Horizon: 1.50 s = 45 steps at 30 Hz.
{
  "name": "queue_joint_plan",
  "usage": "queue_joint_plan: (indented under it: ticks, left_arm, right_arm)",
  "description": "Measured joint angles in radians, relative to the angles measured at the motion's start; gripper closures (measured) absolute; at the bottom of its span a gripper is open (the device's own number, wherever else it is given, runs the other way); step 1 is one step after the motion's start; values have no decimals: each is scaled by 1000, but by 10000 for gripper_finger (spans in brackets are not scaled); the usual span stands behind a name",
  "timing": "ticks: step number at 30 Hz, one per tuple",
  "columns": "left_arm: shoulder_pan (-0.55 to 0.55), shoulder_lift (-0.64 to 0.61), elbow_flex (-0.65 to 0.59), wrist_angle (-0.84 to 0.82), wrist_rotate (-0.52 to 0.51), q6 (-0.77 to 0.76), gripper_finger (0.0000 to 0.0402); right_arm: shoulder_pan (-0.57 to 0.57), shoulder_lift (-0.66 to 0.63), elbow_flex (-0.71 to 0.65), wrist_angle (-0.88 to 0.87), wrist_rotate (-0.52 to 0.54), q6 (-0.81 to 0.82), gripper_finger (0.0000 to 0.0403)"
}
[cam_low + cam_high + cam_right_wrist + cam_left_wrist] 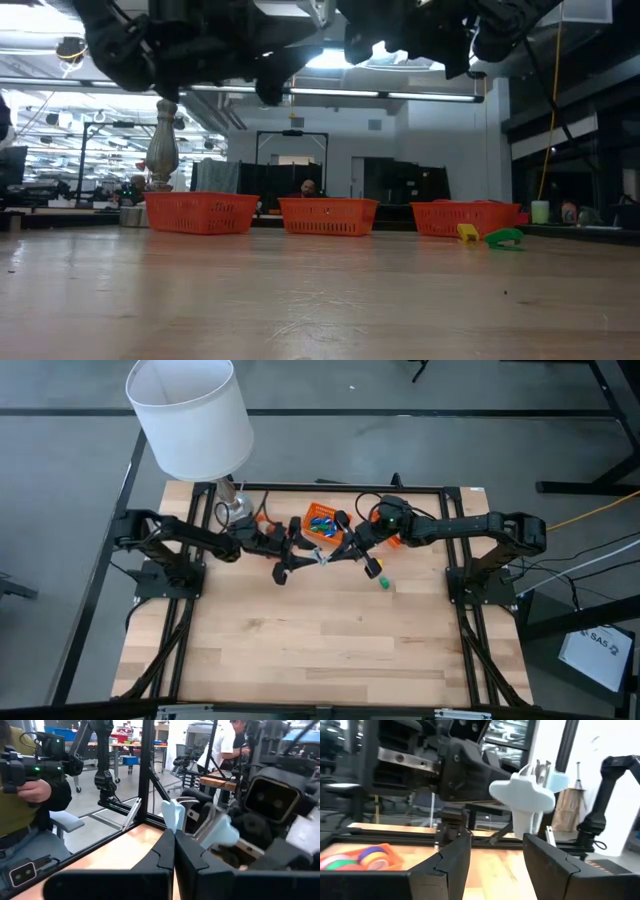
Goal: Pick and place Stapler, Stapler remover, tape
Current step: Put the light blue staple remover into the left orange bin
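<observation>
Seen from above, both end effectors meet over the surface [330, 650] beside the middle orange basket [322, 525]. The wrist views show the pale blue staple remover [172, 815]: the right end effector [174, 837] pinches it shut, the left end effector [492, 852] gapes just below. Tape rolls [357, 859] lie in a basket.

Orange baskets [201, 213], green stapler [505, 238], white lampshade [189, 415] (plain, unpatterned).
</observation>
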Motion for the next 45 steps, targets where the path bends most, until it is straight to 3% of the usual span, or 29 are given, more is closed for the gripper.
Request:
queue_joint_plan:
  ticks: [7,14,19,35,40,45]
  left_arm:
    - [0,61,64,14,77,-1,229]
    - [-1,63,64,49,92,-21,240]
    - [-1,63,64,81,121,-40,257]
    - [0,63,62,64,36,7,397]
    - [11,62,62,13,48,0,399]
    - [25,62,62,-155,101,-17,396]
  right_arm:
    - [0,-1,0,-6,-10,0,399]
    - [-4,-1,0,-19,-10,2,399]
    - [-12,-1,0,-26,47,3,399]
    - [-11,-1,0,-27,106,4,399]
    - [-11,-1,0,-38,109,39,399]
    - [-11,-1,0,-65,109,67,393]
